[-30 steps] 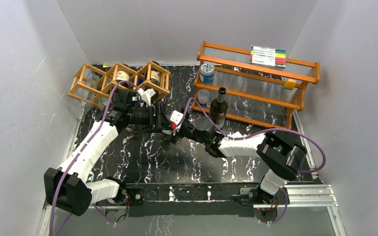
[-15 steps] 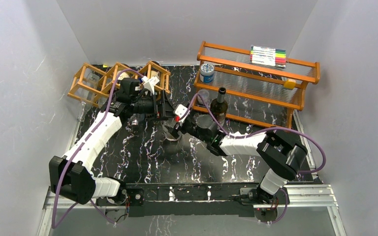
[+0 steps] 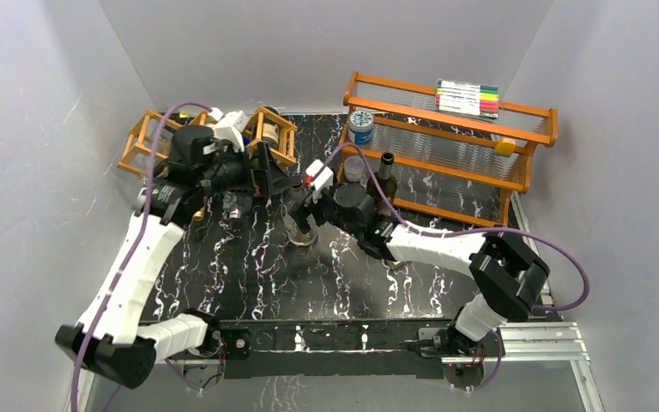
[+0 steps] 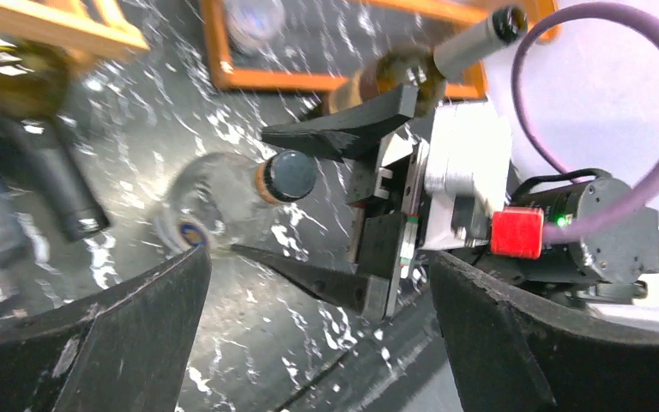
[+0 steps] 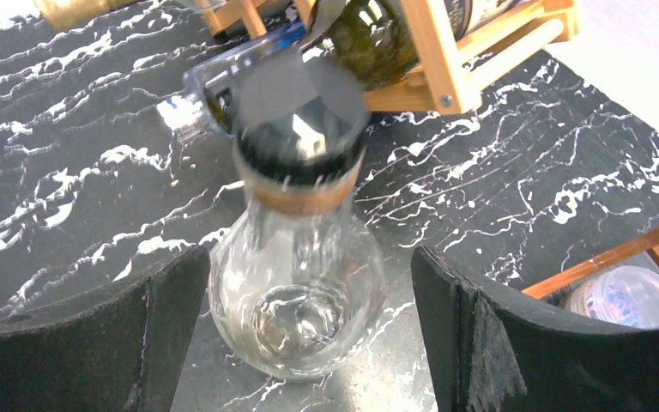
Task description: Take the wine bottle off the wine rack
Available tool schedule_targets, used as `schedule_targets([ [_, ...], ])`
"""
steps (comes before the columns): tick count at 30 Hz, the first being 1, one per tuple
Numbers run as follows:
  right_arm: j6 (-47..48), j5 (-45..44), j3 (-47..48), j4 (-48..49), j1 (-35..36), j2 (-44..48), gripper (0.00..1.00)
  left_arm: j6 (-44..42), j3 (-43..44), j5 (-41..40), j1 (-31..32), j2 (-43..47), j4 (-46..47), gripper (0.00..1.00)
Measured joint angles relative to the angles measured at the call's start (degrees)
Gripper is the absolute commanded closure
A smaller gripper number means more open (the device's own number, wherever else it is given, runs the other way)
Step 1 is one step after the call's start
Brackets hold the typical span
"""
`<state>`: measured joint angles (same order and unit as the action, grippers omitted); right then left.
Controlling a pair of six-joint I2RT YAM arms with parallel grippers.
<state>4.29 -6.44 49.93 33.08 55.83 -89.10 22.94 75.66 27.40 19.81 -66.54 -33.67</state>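
Note:
The orange-brown lattice wine rack [image 3: 148, 137] stands at the back left and holds dark wine bottles [image 3: 268, 130]. It also shows in the right wrist view [image 5: 433, 60] with a dark green bottle [image 5: 377, 34] in it. A round clear glass bottle [image 3: 299, 230] with a dark cap stands upright on the table. My right gripper [image 3: 302, 210] is open, its fingers on either side of this bottle [image 5: 296, 292], with small gaps. My left gripper [image 3: 270, 176] is open and empty, raised in front of the rack, looking down on the clear bottle [image 4: 214, 202].
A larger orange three-tier shelf [image 3: 446, 163] stands at the back right, with a marker pack [image 3: 468, 97] on top and a blue-lidded jar [image 3: 361, 126]. A dark wine bottle [image 3: 383, 184] stands upright in front of it. Grey walls close in both sides.
My left arm has lifted and pulled back towards the rack, away from the right gripper. The clear bottle now stands on the table between the right gripper's fingers.

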Motion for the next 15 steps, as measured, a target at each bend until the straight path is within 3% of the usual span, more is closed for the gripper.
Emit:
schedule_targets([
  [5,-5.8,-3.8,9.9,-11.4,0.0,0.1,0.02,-3.5,3.4,-15.8,0.0,7.3,-2.3,0.02],
  [9,-9.9,-7.1,14.5,-15.4,0.0,-0.6,0.14,-6.1,2.2,-28.3,0.0,12.6,-2.7,0.02],
  [15,-13.7,-12.0,19.8,-21.3,0.5,-4.5,0.21,-7.5,-3.5,-38.0,0.0,19.3,-2.8,0.02],
])
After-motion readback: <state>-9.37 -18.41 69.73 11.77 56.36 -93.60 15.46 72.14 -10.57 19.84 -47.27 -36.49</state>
